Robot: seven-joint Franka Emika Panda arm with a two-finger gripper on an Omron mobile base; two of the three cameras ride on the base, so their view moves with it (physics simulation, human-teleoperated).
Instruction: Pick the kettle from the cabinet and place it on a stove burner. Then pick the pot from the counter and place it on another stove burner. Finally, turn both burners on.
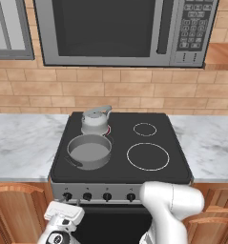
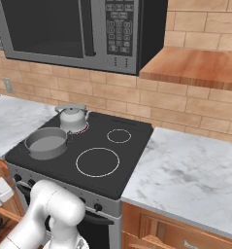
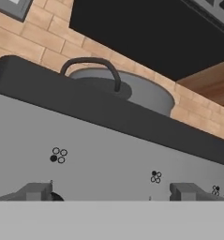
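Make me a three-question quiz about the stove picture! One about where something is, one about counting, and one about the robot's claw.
1. Where is the kettle?
A. back left burner
B. marble counter
C. inside the microwave

2. How many knobs line the stove front?
A. two
B. four
C. six

3. The gripper is:
A. shut on the pot
B. shut on a knob
C. open

Answers: 1 A, it stands behind the pot on the cooktop. 2 B, four dark knobs show in the left base view. 3 C, its fingertips stand wide apart before the stove's front panel.

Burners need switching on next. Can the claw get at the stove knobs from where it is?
Probably yes: the open claw faces the stove's grey control panel, and nothing stands between it and the knobs.
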